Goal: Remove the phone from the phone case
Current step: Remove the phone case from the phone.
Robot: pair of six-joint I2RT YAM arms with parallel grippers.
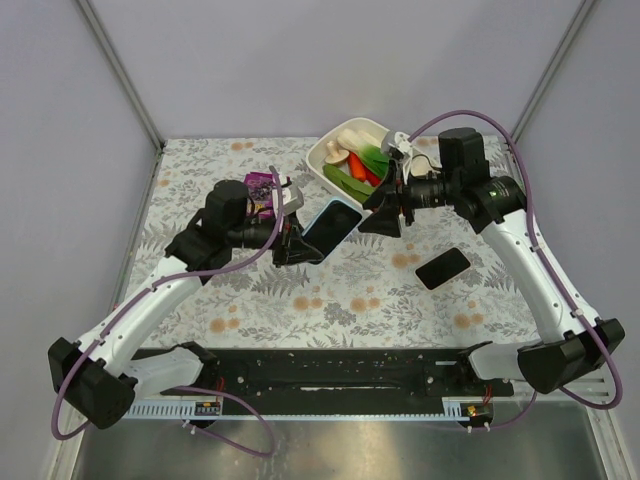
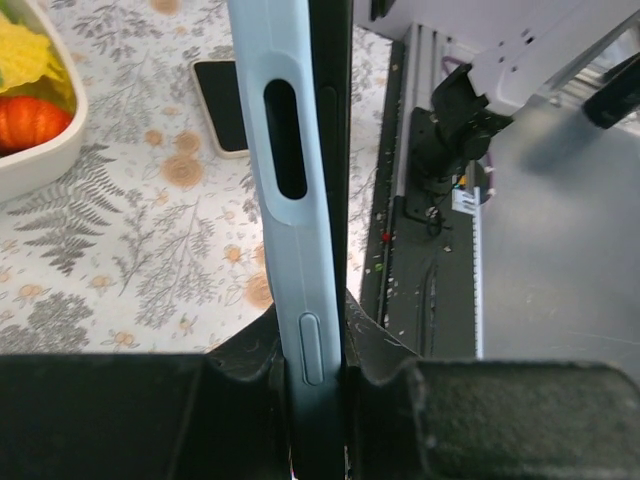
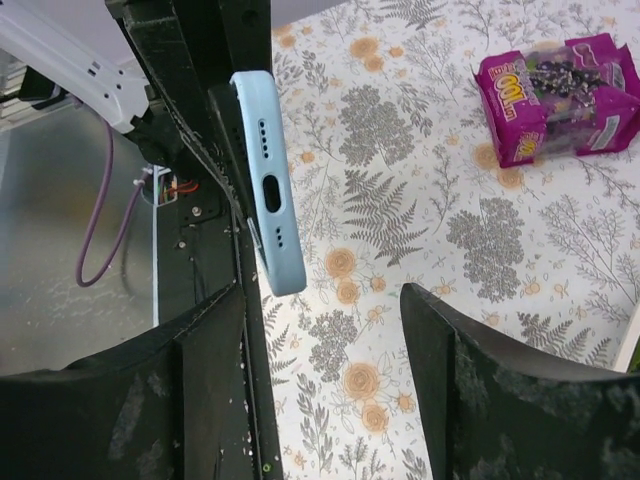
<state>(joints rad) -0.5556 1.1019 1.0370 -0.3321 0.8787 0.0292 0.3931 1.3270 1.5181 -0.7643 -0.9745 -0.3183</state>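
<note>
The left gripper (image 1: 298, 246) is closed on one end of the phone (image 1: 332, 225), which sits in its light blue case (image 2: 288, 200) above the table (image 1: 300, 300); the right gripper (image 1: 381, 217) stands open near the other end

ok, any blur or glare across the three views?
Top external: even light, soft shadows, no harsh glare. Left wrist: blue phone case sharp, left fingers nearly black. Right wrist: right fingers dark and grainy, purple box crisp.

Pale blue phone case (image 2: 297, 270); floral tablecloth (image 1: 330, 300).
</note>
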